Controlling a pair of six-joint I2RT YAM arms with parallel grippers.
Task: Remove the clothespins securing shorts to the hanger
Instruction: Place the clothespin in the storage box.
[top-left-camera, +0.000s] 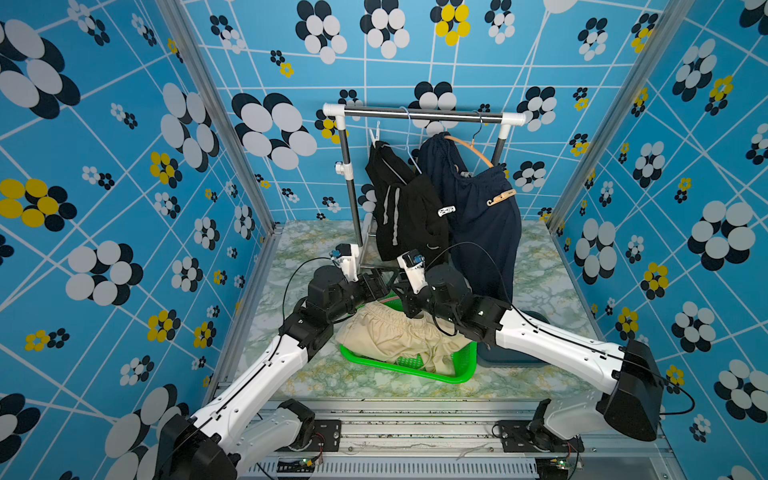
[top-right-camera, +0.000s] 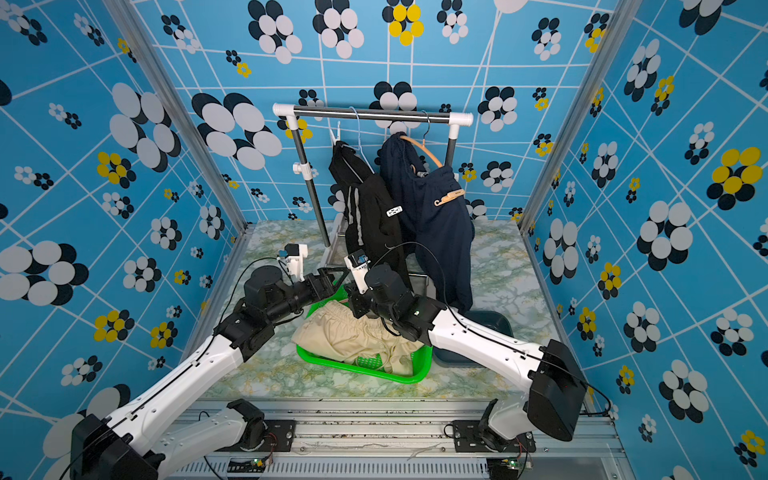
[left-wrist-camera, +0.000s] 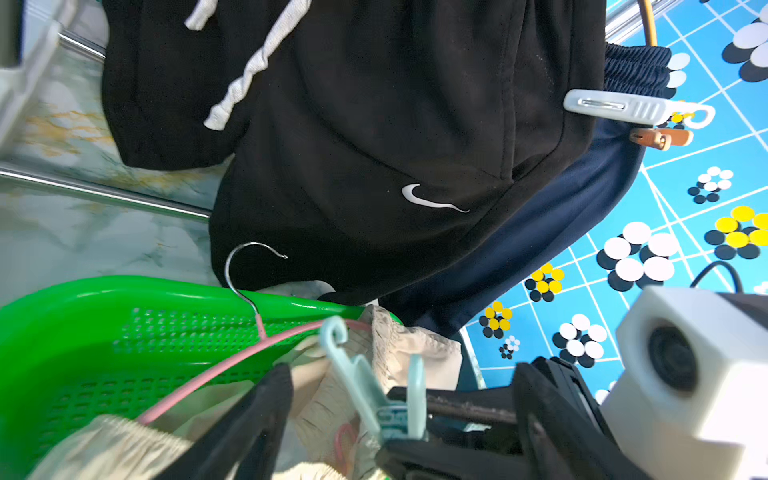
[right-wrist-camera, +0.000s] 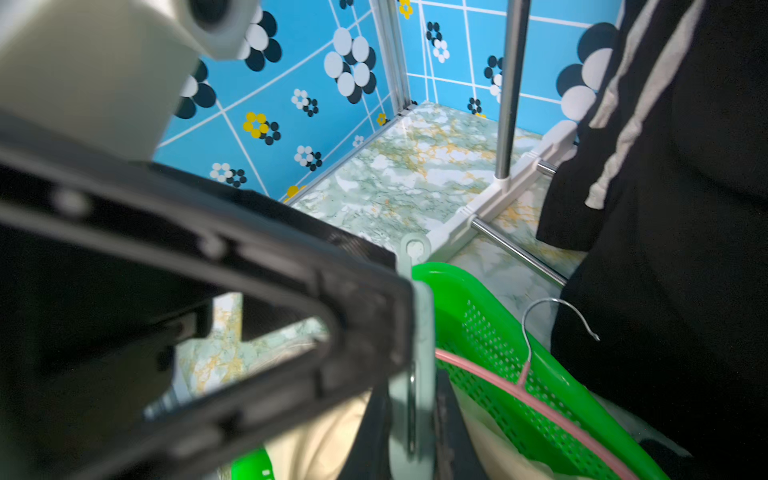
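Pinching a pale mint plastic clothespin (left-wrist-camera: 374, 390) between its black fingers, the right end effector (right-wrist-camera: 411, 428) is clenched on it just above the green perforated basket (top-left-camera: 415, 372). The left end effector (top-left-camera: 380, 286) stands released, jaws spread wide, just beside that clip. Soft beige shorts (top-left-camera: 399, 336) and a thin pink wire hanger (left-wrist-camera: 216, 370) lie in the basket. Behind hang black shorts (top-left-camera: 411, 208) and navy shorts (top-left-camera: 482, 216), a ribbed white clothespin (left-wrist-camera: 623, 106) at the black pair's edge and a tan clothespin (left-wrist-camera: 660, 137) on the navy.

Blue walls (top-left-camera: 124, 166) carry white grid lines and flower prints. The counter (top-left-camera: 540, 266) is green-marbled. A metal rack (top-left-camera: 415, 114) stands at the rear.
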